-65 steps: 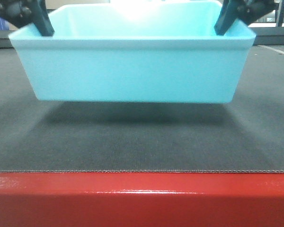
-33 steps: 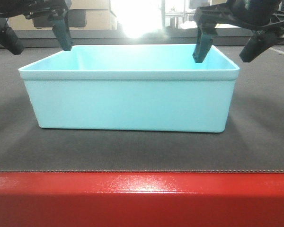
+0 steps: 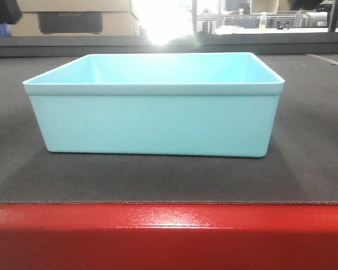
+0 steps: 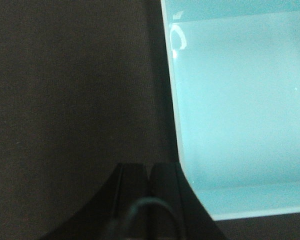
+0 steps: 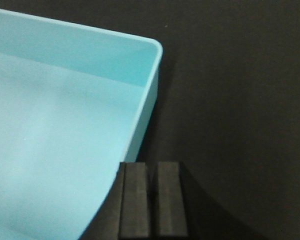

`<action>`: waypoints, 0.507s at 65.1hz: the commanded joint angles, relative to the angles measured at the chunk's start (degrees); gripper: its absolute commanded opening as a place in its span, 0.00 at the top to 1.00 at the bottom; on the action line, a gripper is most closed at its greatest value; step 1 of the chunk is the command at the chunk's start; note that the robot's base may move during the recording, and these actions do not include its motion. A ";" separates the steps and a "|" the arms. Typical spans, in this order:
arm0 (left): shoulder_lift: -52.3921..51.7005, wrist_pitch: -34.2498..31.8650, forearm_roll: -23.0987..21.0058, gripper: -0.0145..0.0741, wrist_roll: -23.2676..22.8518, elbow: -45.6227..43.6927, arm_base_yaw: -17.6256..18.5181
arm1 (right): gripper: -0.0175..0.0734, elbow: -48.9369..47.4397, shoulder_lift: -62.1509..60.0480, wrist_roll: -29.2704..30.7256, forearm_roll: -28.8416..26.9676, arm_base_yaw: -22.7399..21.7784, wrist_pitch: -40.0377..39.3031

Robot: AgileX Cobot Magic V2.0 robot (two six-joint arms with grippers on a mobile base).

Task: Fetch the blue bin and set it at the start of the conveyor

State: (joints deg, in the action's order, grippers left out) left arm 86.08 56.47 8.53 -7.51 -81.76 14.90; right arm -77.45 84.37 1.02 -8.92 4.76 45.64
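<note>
The left pincer [image 4: 149, 170] hangs over the conveyor belt [image 4: 65, 100] with its two fingers pressed together, gripping nothing. The blue bin [image 4: 240, 110] lies just to its right, and the bin's long rim runs forward past the fingertips. The right pincer [image 5: 152, 167] is likewise closed and empty. The bin's rounded corner lies ahead of it and to its left, the side wall is just beside its fingers, and bare belt spreads to its right. From the front, the bin sits flat and upright on the belt, just behind the red frame [image 3: 169, 236], and neither pincer touches it.
</note>
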 commanded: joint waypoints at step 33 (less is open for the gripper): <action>-27.23 -26.48 -0.18 0.96 -0.71 41.57 0.13 | 0.99 39.38 -25.09 0.53 4.74 -5.54 -21.46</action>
State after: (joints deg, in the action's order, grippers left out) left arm 63.97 34.88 9.10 -7.75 -45.27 14.90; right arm -42.74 63.50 1.02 -4.97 -0.44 30.19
